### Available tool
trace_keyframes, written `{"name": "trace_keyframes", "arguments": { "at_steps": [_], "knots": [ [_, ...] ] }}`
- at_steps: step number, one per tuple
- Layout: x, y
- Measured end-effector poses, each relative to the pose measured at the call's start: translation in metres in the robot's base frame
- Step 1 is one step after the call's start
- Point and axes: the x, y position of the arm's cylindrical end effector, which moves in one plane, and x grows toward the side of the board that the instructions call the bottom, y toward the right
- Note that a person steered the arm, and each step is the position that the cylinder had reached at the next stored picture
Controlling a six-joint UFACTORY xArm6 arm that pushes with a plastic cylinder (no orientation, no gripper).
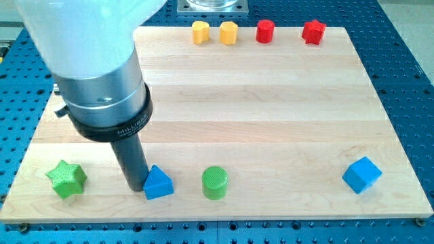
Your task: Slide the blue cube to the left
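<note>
Two blue blocks were shown on the tabletop point(271, 102): the blue cube point(361, 175) lay at the view's lower right, well apart from my tip point(135, 187), which was set against the blue triangular block point(159, 183) at lower left. No jaws were fitted (a bare rod only). The cube's right side was judged unreached.

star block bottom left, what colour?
Green. The star block shows in the camera view, at the view's left of my tip.

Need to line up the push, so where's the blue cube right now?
The blue cube sits alone near the board's bottom right corner in the camera view, far right of the green cylinder.
</note>
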Motion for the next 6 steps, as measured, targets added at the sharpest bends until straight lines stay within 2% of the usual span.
{"name": "trace_keyframes", "arguments": {
  "at_steps": [1, 2, 4, 5, 6],
  "knots": [
    [-0.016, -0.006],
    [-0.062, 0.035],
    [-0.062, 0.340],
    [-0.026, 0.361],
    [0.004, 0.319]
  ]
}}
